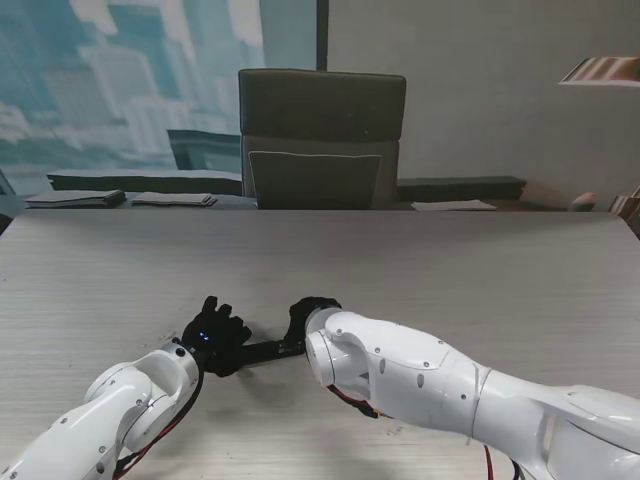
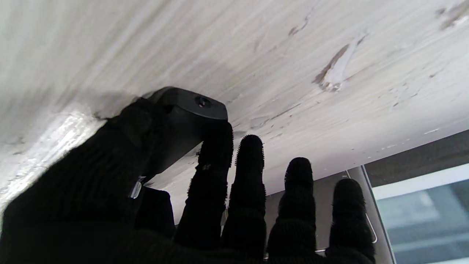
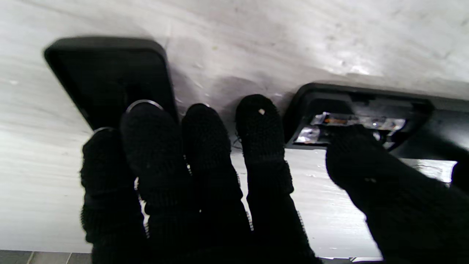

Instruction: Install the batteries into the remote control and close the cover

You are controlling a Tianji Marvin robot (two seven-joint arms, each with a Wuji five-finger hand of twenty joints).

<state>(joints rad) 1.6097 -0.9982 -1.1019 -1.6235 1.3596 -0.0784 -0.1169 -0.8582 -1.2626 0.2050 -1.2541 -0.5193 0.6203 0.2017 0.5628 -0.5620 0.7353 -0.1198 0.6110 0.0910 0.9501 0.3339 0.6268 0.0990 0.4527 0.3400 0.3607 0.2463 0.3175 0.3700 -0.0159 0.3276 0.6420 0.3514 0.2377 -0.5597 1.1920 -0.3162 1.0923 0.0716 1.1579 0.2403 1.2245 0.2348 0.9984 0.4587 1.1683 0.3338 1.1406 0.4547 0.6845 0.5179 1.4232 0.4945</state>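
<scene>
Both hands work the remote control [image 1: 262,349] near the table's [image 1: 420,270] front edge.
The left hand [image 1: 215,336] pinches one end (thumb and forefinger); the right hand [image 1: 311,311], fingers spread, thumbs the open battery bay [image 3: 351,123], its fingers resting on the loose cover [image 3: 110,73].

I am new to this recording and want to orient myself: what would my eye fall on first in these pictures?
First, the two black-gloved hands meeting near the table's near edge: the left hand grips one end of the black remote control. By the right hand, the remote's battery compartment lies open, metal contacts showing, and the loose cover lies flat beside it.
</scene>
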